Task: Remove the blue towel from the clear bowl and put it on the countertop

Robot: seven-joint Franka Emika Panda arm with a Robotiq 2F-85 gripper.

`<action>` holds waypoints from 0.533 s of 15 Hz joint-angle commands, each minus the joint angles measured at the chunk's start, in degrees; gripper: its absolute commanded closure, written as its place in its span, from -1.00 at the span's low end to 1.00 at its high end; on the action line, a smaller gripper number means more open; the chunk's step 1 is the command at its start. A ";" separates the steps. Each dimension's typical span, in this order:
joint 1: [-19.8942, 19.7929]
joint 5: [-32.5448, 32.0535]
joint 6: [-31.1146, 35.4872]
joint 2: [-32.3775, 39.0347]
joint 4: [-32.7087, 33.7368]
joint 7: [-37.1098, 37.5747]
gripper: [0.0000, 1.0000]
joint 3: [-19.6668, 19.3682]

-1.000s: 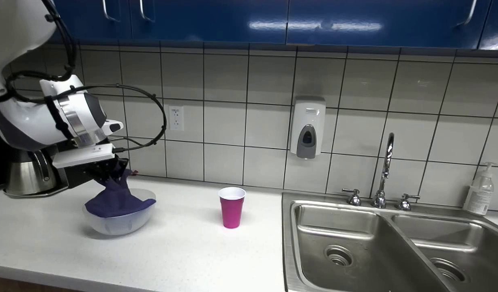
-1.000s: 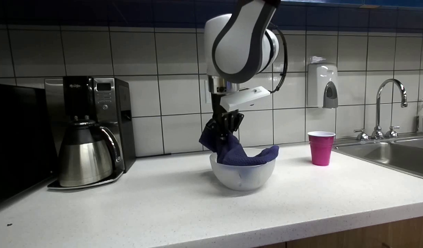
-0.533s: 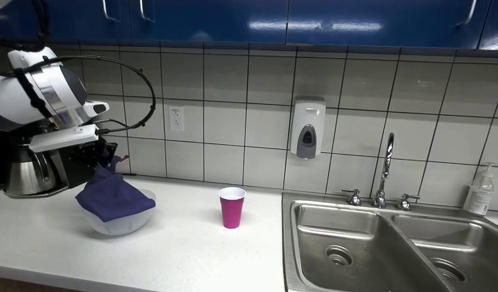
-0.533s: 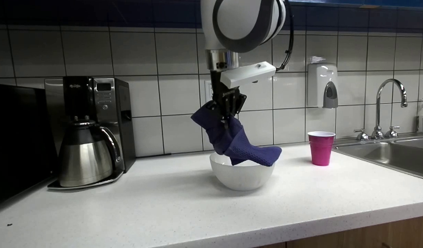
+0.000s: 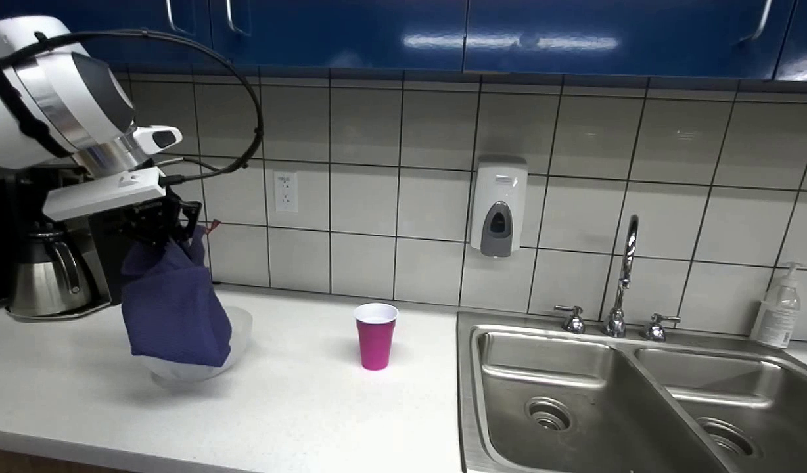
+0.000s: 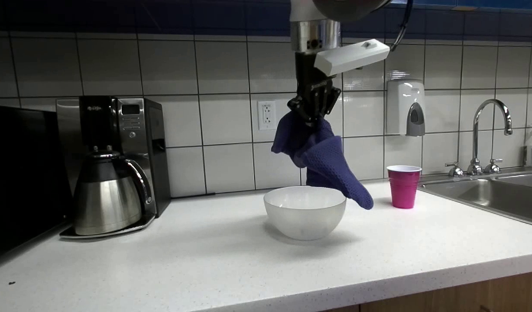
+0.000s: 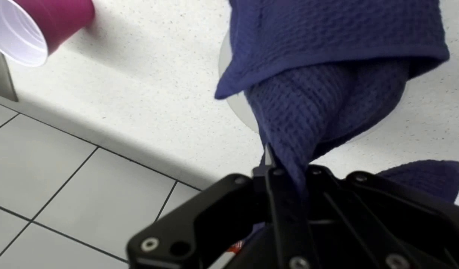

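Observation:
My gripper (image 6: pixel 311 122) is shut on the blue towel (image 6: pixel 331 162) and holds it up in the air. The towel's loose folds hang from the fingers. In an exterior view its lower end hangs beside the bowl's right rim, and the clear bowl (image 6: pixel 307 221) shows no towel inside. In an exterior view the hanging towel (image 5: pixel 177 318) covers much of the bowl (image 5: pixel 241 328), with the gripper (image 5: pixel 167 236) above. In the wrist view the towel (image 7: pixel 334 41) is pinched between the fingers (image 7: pixel 289 164) and hides most of the bowl (image 7: pixel 244 112) below.
The white countertop (image 6: pixel 196 268) carries a pink cup (image 6: pixel 403 188) to the bowl's right. A coffee maker with a steel carafe (image 6: pixel 108 199) stands to the left. A steel sink (image 5: pixel 469 394) lies beyond the cup, and a tiled wall (image 5: pixel 364 197) stands behind.
My gripper has risen with the towel. The towel, resting in the bowl a second ago, now hangs free of its inside. The bowl has stayed in place.

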 commanded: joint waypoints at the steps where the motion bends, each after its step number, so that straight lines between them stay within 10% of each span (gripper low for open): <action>1: -4.32 1.69 -1.51 -9.15 -5.52 -3.40 0.98 2.36; 8: -10.89 2.72 -2.61 -17.00 -12.89 -3.67 0.98 2.16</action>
